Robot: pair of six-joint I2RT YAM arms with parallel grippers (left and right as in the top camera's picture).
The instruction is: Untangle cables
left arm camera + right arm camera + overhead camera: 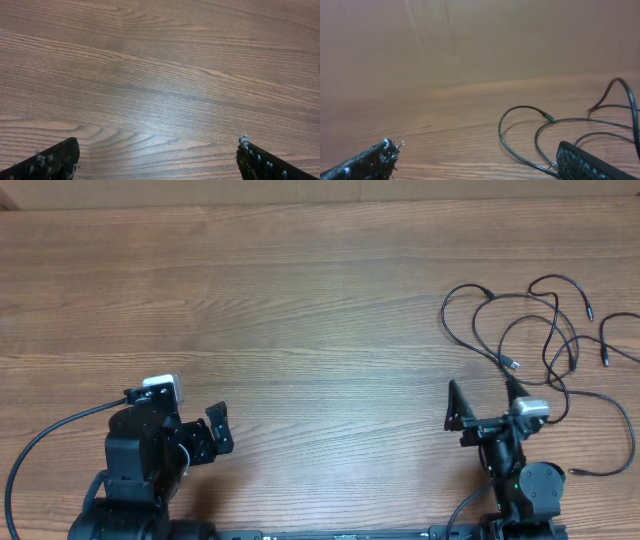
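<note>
Cables [550,330]: lying in loose, overlapping loops on the right side of the wooden table [300,300], spread from mid-depth toward the far edge, with several small plug ends pointing outward and one silver-tipped end near the middle of the bunch. Seen from the right wrist as one thin black loop with further strands [570,119] crossing behind it, flat on the wood. Right gripper [485,405]: moving at the near edge of the bunch, fingers spread wide [477,155], gripping nothing; nearest strand just beside the right-hand finger, contact not determinable. Left gripper [205,442]: high over bare wood at the near left, well apart from the cables, fingers likewise spread wide [157,160], nothing between them.
</note>
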